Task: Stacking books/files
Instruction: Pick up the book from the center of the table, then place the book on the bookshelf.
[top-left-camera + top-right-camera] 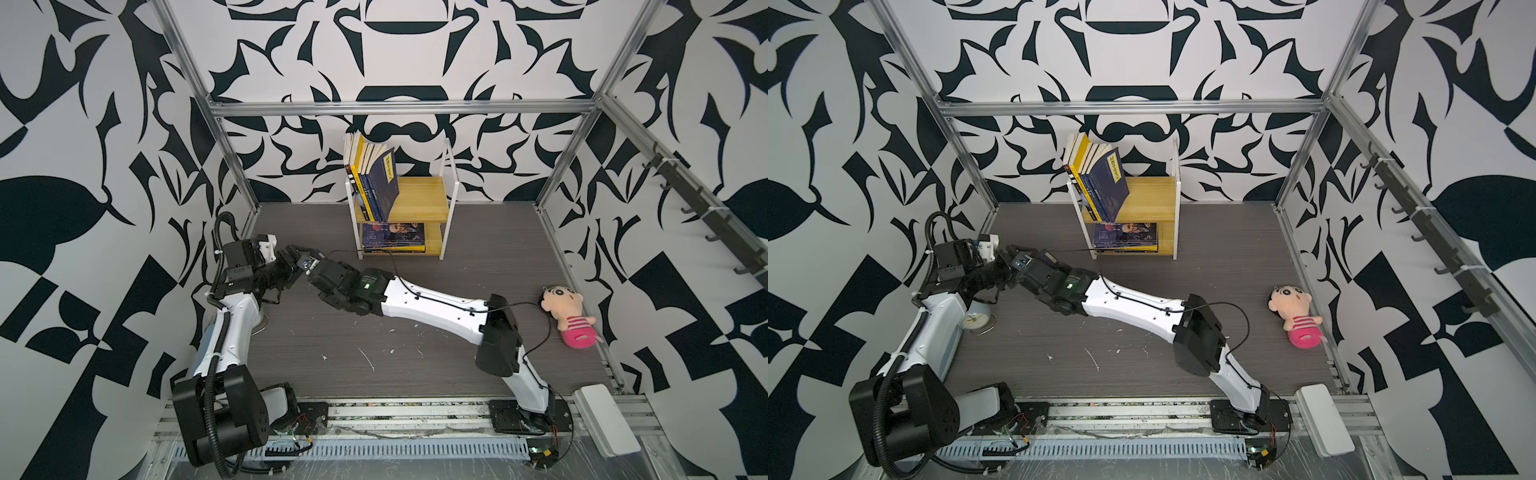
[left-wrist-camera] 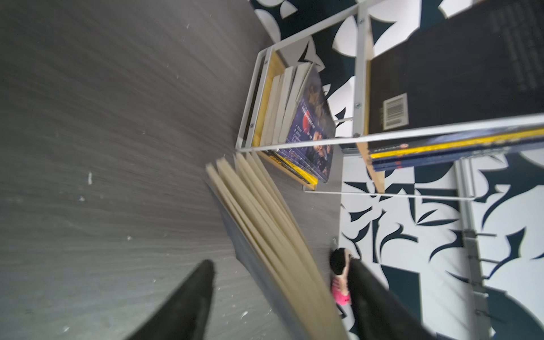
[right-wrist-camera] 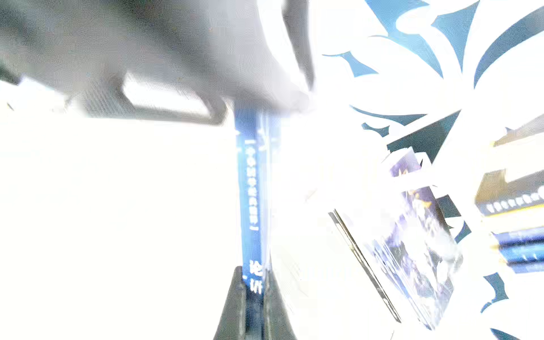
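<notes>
Gripping is being done by the right gripper (image 3: pixel 254 276), jaws closed on the spine of one blue paperback (image 3: pixel 250 191) near the bookshelf (image 1: pixel 419 195). The jaws of the left gripper (image 2: pixel 278 263) are being held wide apart astride its pages. Two tiers are being occupied by books (image 1: pixel 374 183).

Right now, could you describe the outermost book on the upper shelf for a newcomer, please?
Find the small wooden shelf against the back wall. On its upper board, the outermost leaning book shows a full navy cover with a yellow label; its neighbours show only edges.
</notes>
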